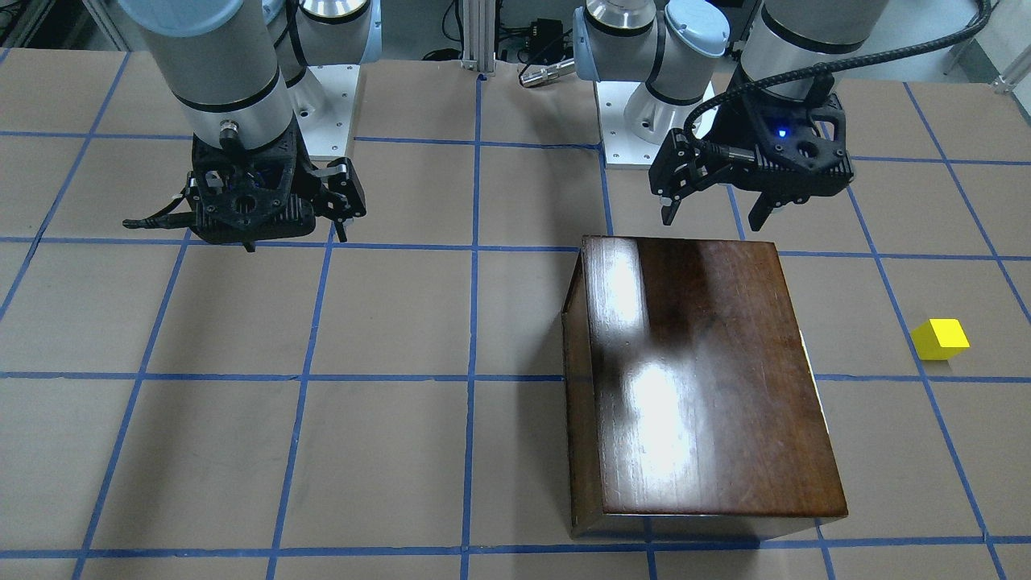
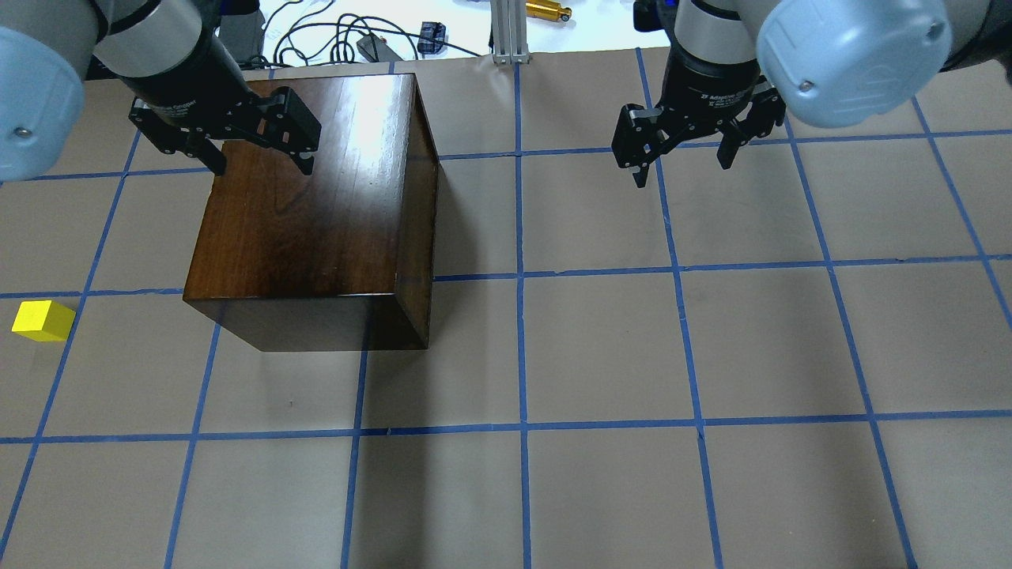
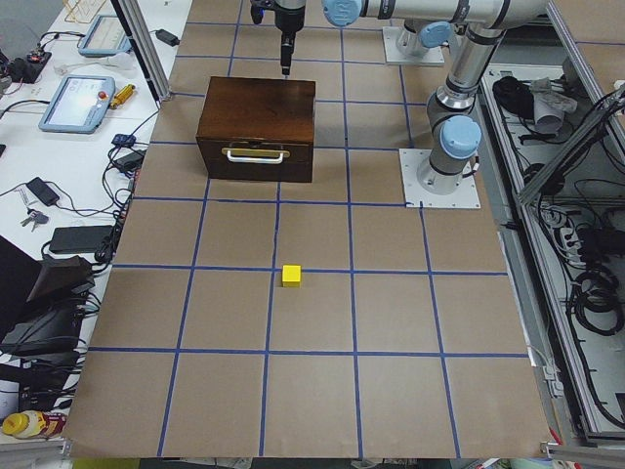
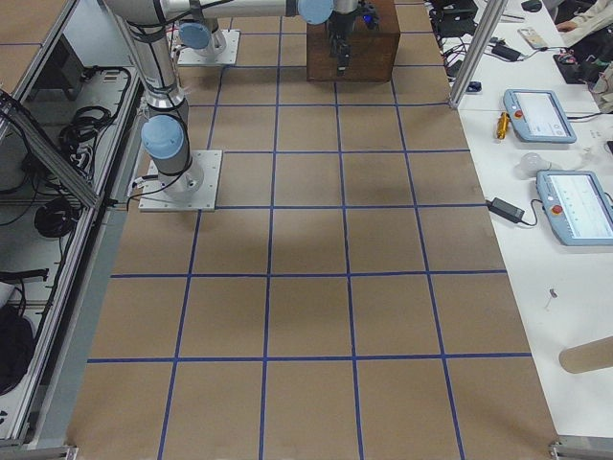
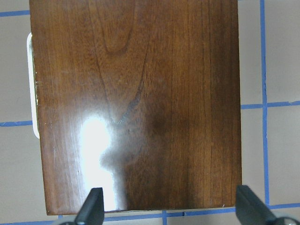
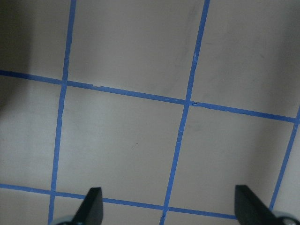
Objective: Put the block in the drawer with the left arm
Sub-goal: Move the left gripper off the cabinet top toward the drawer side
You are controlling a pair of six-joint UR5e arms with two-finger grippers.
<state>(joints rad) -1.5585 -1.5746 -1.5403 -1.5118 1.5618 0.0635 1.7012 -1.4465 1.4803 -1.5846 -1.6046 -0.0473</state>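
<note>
- Clock is on the overhead view, with 12 pointing away from the robot.
- Left gripper (image 2: 261, 166) hovers above the box (image 2: 316, 205), clear of the lid. Its jaws are spread wide with nothing in them.
- My read: it is staged over the box because the drawer (image 3: 256, 161) is shut flush, so nothing can go in yet.
- The drawer front faces 9 o'clock. The handle (image 3: 256, 153) shows in the left side view, and as a white sliver at the lid's edge in the left wrist view.
- Block (image 2: 43, 320) sits flat on the table (image 2: 601, 348) at about 8 o'clock from the box, well apart, on the drawer-front side. That puts it on the left arm's side, and nothing lies between it and the drawer front.
- Right gripper (image 2: 681, 170) hangs over bare table at 3 o'clock from the box, also wide open and empty. It looks parked out of the way, as the task is left-arm only.
- The block is a small bright yellow cube, matte with crisp edges, and far smaller than the box.
- It is turned slightly off the grid, just beside a blue tape line (image 2: 71, 332).
- It should fit easily between the open jaws. The faces are flat, so a square pinch should hold.
</note>
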